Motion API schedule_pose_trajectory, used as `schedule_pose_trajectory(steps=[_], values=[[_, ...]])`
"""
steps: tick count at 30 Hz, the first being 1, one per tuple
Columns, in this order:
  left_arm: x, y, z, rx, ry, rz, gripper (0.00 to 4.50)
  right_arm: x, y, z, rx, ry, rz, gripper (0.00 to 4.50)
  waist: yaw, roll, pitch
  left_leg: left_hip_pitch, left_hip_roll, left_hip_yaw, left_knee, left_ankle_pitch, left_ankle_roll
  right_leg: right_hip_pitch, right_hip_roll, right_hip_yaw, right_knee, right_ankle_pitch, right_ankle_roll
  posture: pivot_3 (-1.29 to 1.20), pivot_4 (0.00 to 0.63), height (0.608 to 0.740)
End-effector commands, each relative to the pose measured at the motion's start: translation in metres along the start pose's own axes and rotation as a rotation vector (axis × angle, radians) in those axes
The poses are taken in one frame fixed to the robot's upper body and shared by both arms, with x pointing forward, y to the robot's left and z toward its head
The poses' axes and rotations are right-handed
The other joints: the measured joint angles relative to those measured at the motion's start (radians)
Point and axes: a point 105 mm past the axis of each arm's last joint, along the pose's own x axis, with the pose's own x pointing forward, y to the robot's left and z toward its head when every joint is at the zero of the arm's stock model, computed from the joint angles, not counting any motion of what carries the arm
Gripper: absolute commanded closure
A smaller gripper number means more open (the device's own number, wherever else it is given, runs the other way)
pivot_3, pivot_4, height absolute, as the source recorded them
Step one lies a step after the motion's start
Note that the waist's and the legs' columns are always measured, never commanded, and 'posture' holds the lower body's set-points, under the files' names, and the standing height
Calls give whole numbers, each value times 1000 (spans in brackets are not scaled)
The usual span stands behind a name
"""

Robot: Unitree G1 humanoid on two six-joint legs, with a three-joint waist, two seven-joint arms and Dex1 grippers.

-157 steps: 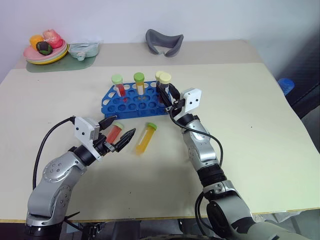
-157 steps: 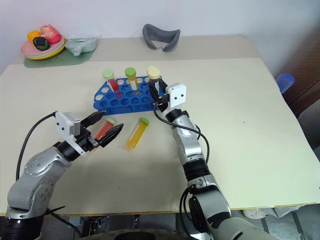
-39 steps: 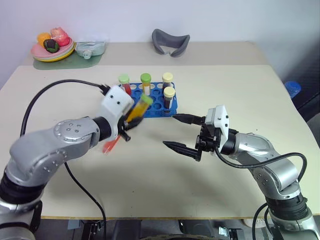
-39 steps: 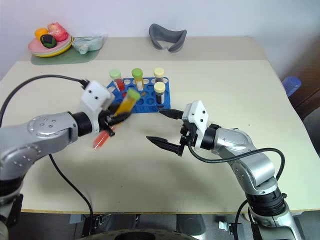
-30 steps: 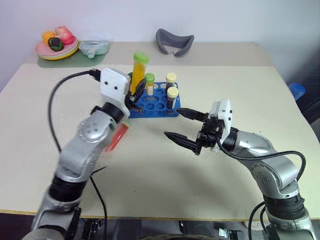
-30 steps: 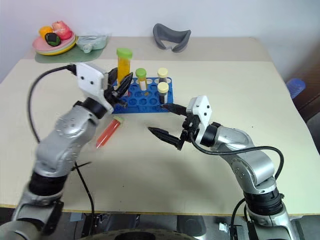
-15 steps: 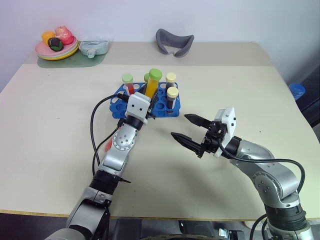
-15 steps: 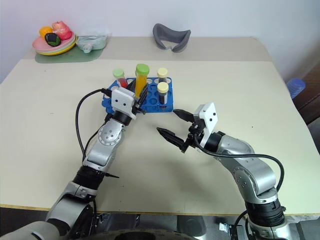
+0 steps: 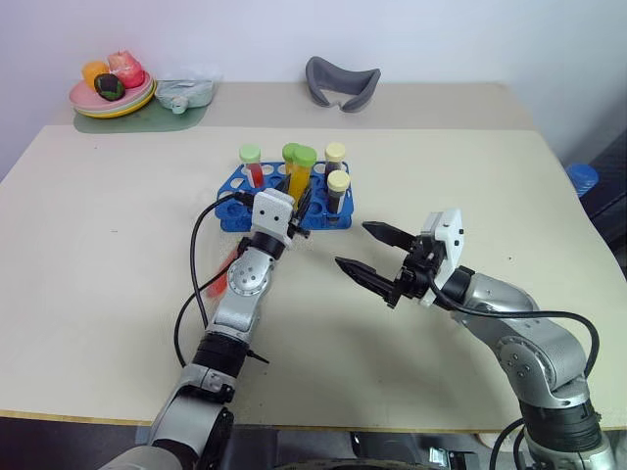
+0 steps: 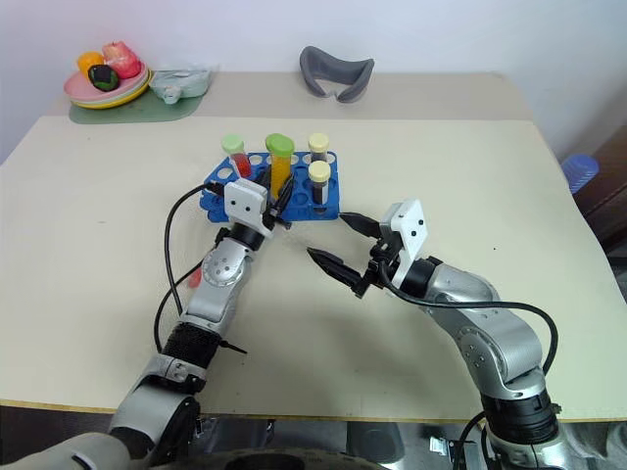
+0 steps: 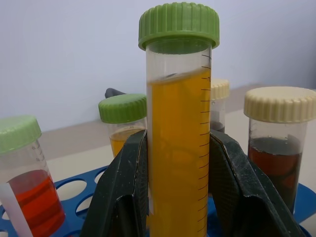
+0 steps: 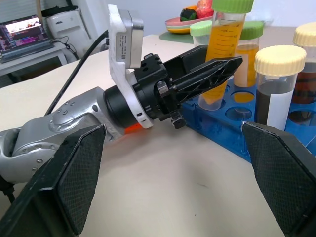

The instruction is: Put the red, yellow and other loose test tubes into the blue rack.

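Six test tubes are on view: three green-capped ones upright at the one blue rack (image 9: pixel 228 211) in the upper middle, namely a red tube (image 9: pixel 252 169), a rear yellow tube (image 9: pixel 290 157) and a front yellow tube (image 9: pixel 300 178); two cream-capped ones, a rear dark tube (image 9: pixel 335 157) and a front dark tube (image 9: pixel 338 192); and one lying red tube (image 9: pixel 218 284), half hidden left of centre. There are two grippers, the left gripper (image 11: pixel 177 148) and the right gripper (image 9: pixel 352 245). Along the top are one grey curved pad (image 9: pixel 341 83), one stack of plates with three pieces of fruit, one green mat (image 9: pixel 147 122) and one clear container (image 9: pixel 186 93).
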Motion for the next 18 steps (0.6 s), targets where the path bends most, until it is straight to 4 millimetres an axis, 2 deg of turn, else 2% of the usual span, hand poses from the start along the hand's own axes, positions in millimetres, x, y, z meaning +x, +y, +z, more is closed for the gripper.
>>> schedule_pose_trajectory(steps=[1,18], values=[[3,-1,3,-7,-27,-4,2838,1,10,16,-47,-44,34,0,0,0,0,0,0,0,0,0,0,0,0,0,0,0,0,0,150,740],[1,-4,-7,15,-28,-3,2838,5,15,17,-39,-50,44,0,0,0,0,0,0,0,0,0,0,0,0,0,0,0,0,0,150,740]])
